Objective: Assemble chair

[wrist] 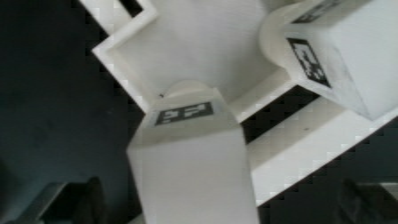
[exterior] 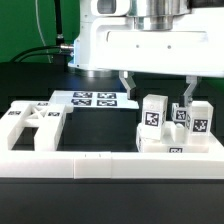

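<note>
The chair parts are white plastic pieces with black-and-white tags. An upright post stands at the exterior view's right beside two more tagged posts on a low white block. A flat slotted panel lies at the exterior view's left. My gripper is open, its fingers spread wide on either side of the nearest post, just above it. In the wrist view that post runs between the jaws with a gap on each side. A second tagged block lies past it.
The marker board lies flat at the back, on the black mat. The long white border rail runs along the front. Cables hang at the back left.
</note>
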You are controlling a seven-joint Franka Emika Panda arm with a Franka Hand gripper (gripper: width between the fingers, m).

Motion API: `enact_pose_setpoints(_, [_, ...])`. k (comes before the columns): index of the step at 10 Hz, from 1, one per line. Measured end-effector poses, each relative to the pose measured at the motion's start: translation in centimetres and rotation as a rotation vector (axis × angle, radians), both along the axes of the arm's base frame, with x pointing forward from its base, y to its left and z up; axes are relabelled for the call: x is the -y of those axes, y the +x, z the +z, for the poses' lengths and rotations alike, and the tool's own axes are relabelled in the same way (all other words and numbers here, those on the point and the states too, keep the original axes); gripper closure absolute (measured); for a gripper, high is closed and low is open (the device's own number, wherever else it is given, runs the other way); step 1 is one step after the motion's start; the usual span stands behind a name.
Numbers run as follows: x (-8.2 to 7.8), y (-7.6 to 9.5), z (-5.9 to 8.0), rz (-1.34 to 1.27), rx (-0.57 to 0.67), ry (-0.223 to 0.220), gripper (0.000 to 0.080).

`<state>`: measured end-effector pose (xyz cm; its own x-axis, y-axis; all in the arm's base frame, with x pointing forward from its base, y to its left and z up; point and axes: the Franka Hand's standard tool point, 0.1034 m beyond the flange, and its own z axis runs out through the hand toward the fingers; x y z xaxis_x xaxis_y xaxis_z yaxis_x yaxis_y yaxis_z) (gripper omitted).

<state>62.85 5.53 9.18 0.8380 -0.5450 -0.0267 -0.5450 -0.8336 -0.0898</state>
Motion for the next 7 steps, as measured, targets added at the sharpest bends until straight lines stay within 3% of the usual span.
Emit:
enact_pose_setpoints(2, [0.1,0.01,0.0,0.121,0.011,-0.004,0.015])
enact_pose_setpoints(5, [0.11,-0.08,-0.06,0.496,0.031,-0.044,0.015])
enact_pose_setpoints(7, [0.11,-0.05,-0.04,0.749,0.05,-0.048,0.015])
